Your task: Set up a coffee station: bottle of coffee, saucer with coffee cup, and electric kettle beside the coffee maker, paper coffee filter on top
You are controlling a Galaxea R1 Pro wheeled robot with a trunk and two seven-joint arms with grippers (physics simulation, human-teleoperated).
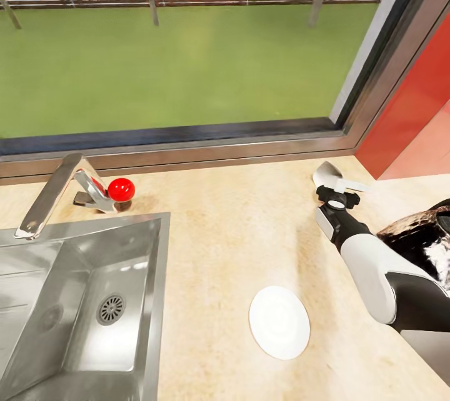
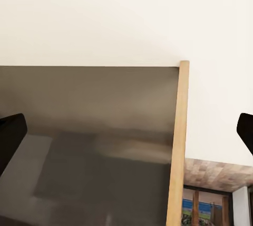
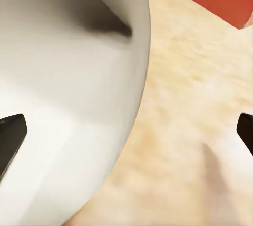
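The saucer (image 1: 279, 322) lies flat and bare on the pale bench (image 1: 231, 245), at the near edge of the head view, and everything else is placed from it. To its left, apart from it, is the steel sink (image 1: 87, 301). To its right and a little beyond, the white and black right forearm (image 1: 375, 270) reaches away from the saucer towards the window corner. Behind that arm sits a dark glossy rounded body, which I take to be the electric kettle (image 1: 422, 235) (the arm and the frame edge cut it off).

Farther from the saucer, at the end of the arm, a small white shape rests near the red wall panel (image 1: 419, 113); I judge it to be the paper coffee filter (image 1: 329, 173), well apart from the saucer. In the right wrist view the filter's white wall looms close, and the right tool (image 3: 127, 133) has its fingers spread wide, gripping nothing. The left tool (image 2: 126, 136) is likewise wide and empty, facing a dark grey cabinet front (image 2: 89, 147).

Beyond the sink stand the tap (image 1: 53, 195) and its red knob (image 1: 121, 189), then the window (image 1: 187, 45).

The filter is likely the step in hand. To do it well, centre the fingers across the filter's wall before closing, lift it clear of the bench, keep it upright, and lower it onto the top of the coffee maker (an off-centre landing could tip the filter).
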